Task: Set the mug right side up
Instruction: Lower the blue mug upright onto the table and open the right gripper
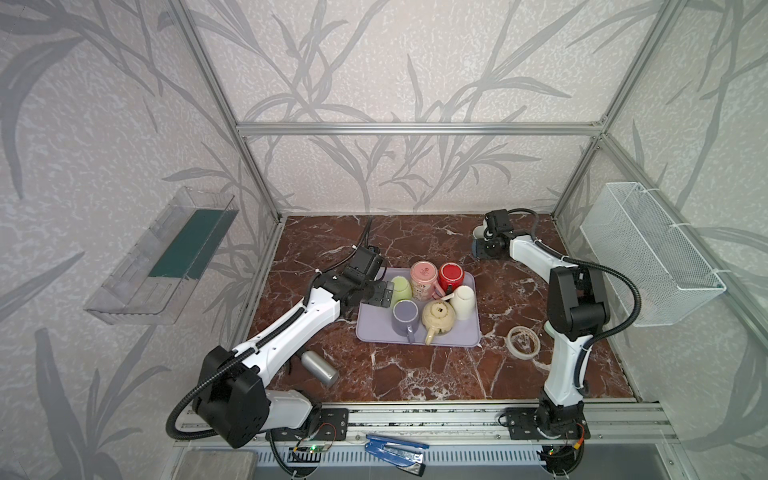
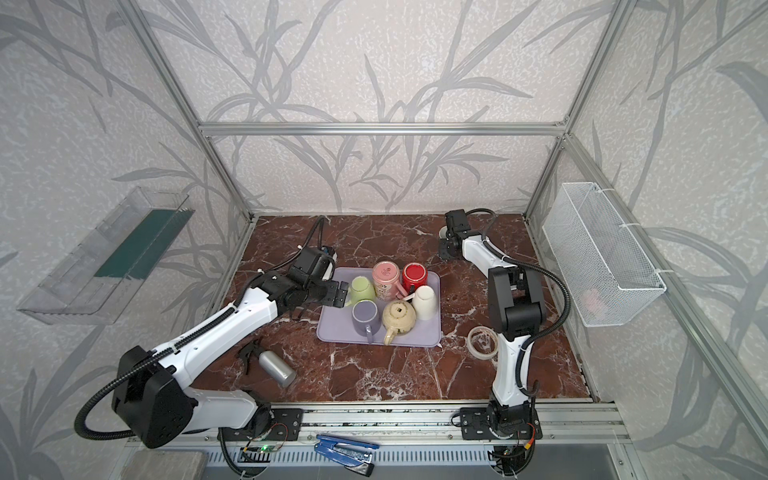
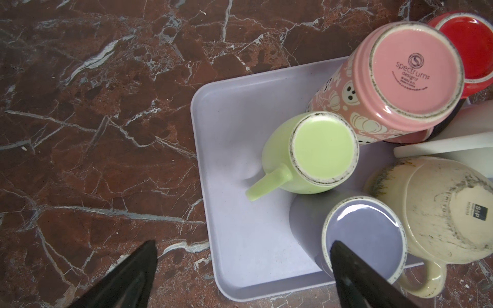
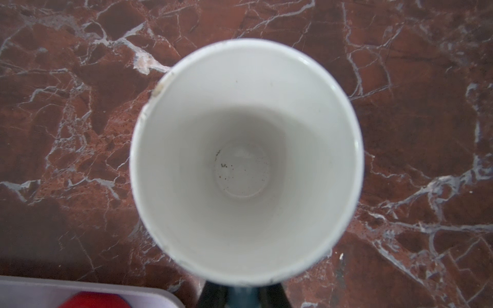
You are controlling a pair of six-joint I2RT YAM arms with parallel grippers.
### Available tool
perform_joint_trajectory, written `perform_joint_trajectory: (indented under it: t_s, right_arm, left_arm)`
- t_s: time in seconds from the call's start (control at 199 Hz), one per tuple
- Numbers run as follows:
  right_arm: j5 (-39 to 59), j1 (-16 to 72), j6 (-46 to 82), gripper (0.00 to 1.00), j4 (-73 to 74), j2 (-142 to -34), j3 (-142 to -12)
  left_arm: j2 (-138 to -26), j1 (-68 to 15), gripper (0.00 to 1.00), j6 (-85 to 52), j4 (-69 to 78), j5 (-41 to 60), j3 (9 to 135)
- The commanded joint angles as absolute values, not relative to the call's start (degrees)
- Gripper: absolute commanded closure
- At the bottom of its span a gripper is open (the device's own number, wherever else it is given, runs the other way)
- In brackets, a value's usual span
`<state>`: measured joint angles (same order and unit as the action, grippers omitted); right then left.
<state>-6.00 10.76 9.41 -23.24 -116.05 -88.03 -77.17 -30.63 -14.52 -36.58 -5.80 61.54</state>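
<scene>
A mug (image 4: 245, 160) with a white inside stands mouth up on the marble at the back right, small in both top views (image 1: 478, 232) (image 2: 443, 233). My right gripper (image 4: 241, 292) (image 1: 484, 247) is shut on its blue handle side. My left gripper (image 3: 244, 244) (image 1: 382, 293) (image 2: 338, 293) hangs open over the left edge of the lilac tray (image 3: 240, 160) (image 1: 374, 328), with nothing between its fingers. It is next to an upside-down green mug (image 3: 322, 149) (image 1: 401, 289) and above a purple mug (image 3: 362, 234) that also shows its base.
The tray also carries upside-down pink (image 1: 423, 278), red (image 1: 452, 276), white (image 1: 463, 301) and cream (image 1: 438, 318) mugs. A tape roll (image 1: 524, 341) lies right of the tray and a silver spray bottle (image 1: 319, 365) front left. A wire basket (image 1: 648, 253) hangs on the right wall.
</scene>
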Motion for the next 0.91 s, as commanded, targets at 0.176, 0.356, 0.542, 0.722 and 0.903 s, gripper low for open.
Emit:
perform_joint_trajectory:
  t_s: [0.176,0.356,0.542,0.722,0.903]
  right_arm:
    - [-5.89,10.54,9.18,0.64,-21.20,-113.50,-86.24]
    - [-5.89,10.55,8.46,0.54,-20.77,-110.21,-84.24]
    - [-6.24,10.56,8.20,0.48,-20.38,-105.78,-81.97]
    - [-5.21,10.55,9.66,0.45,-19.10,-99.16,-78.04]
    - [-3.59,10.84,9.97,0.44,-17.36,-89.92,-72.35]
  left_arm:
    - [-76.39,-30.43,0.04,-13.19,-35.16,-4.87,59.58]
    - [-73.41,-30.42,0.04,-12.00,-31.89,-4.43,56.81]
    - [-72.34,-30.44,0.04,-11.41,-31.89,-4.70,56.40]
    - [-70.23,-30.50,0.04,-9.73,-33.13,-5.38,56.66]
    - [-66.62,-30.51,0.06,-8.47,-34.28,-6.18,56.39]
